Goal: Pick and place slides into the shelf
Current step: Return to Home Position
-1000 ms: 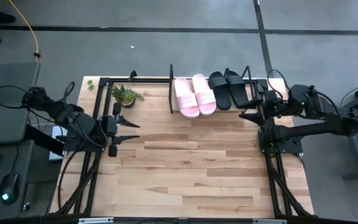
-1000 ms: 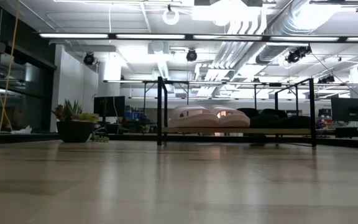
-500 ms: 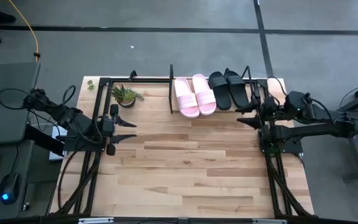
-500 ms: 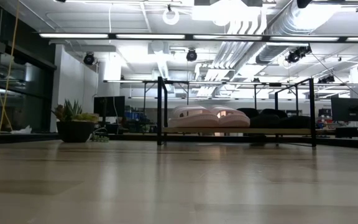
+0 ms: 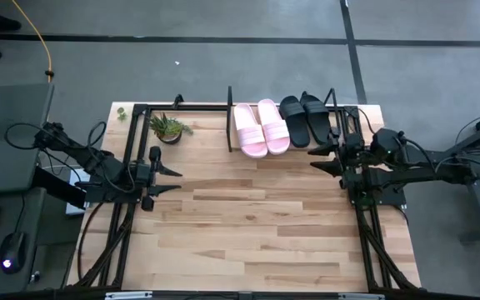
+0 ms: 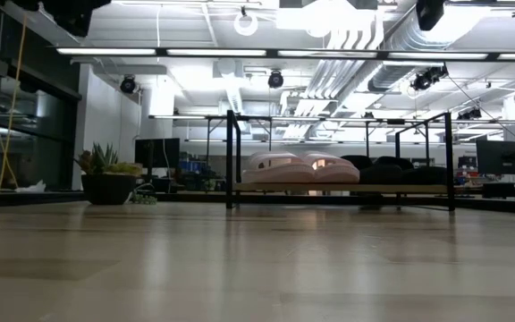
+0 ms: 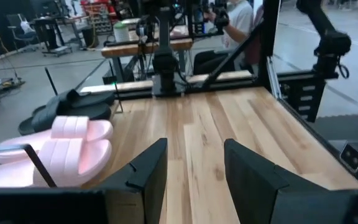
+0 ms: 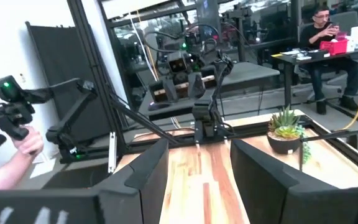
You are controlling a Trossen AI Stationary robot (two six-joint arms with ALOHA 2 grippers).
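A: Slides (image 5: 282, 123) all sit on the shelf (image 5: 230, 125). Left pincer (image 5: 173, 179) and right pincer (image 5: 315, 158) are open, empty.
B: Right one hovers near the black pair (image 5: 305, 119); possibly low enough to clip the shelf swinging home.

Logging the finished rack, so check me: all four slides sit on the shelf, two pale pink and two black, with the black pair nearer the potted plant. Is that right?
Not quite. The high view shows the two pale pink wide-strap slides nearer the small green potted plant, with the two matte black slides beyond them. All four do sit on the black metal-rod shelf.
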